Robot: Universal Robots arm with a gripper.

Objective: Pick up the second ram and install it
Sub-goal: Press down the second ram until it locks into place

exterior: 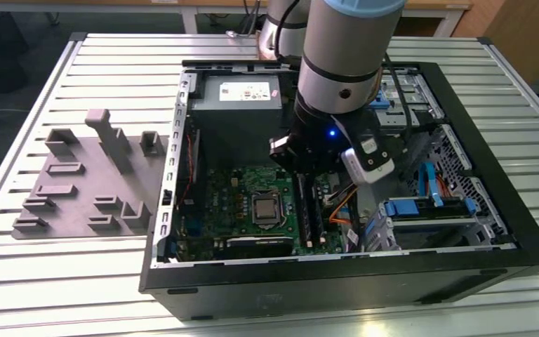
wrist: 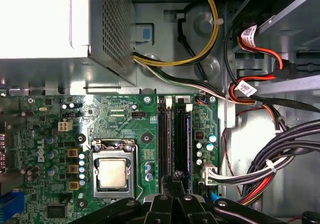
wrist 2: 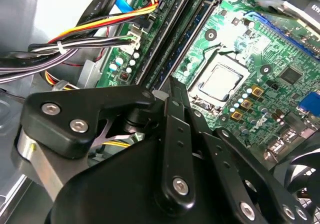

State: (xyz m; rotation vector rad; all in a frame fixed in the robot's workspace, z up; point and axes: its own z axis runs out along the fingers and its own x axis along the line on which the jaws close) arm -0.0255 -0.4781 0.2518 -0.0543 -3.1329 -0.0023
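Note:
My gripper (exterior: pixel 300 181) is down inside the open computer case (exterior: pixel 494 246), over the far end of the long black memory slots (exterior: pixel 309 214) beside the processor socket (exterior: pixel 266 208). In both wrist views its fingers (wrist: pixel 175 186) stand close together with no gap, the tips (wrist 2: pixel 173 86) right at the end of the slots. The second ram (wrist: pixel 179 139), a thin dark stick, runs from the fingertips along the slot next to a blue-edged strip. I cannot tell how deep it sits in that slot. A neighbouring slot (wrist: pixel 165 134) lies toward the processor.
Bundled black, yellow and red cables (wrist: pixel 280 159) crowd the side of the slots away from the processor. The power supply (exterior: pixel 243 95) sits at the case's far end. A gray holder (exterior: pixel 82 182) rests on the slatted table at the exterior view's left. Blue-latched drive bays (exterior: pixel 429 207) fill the case's right.

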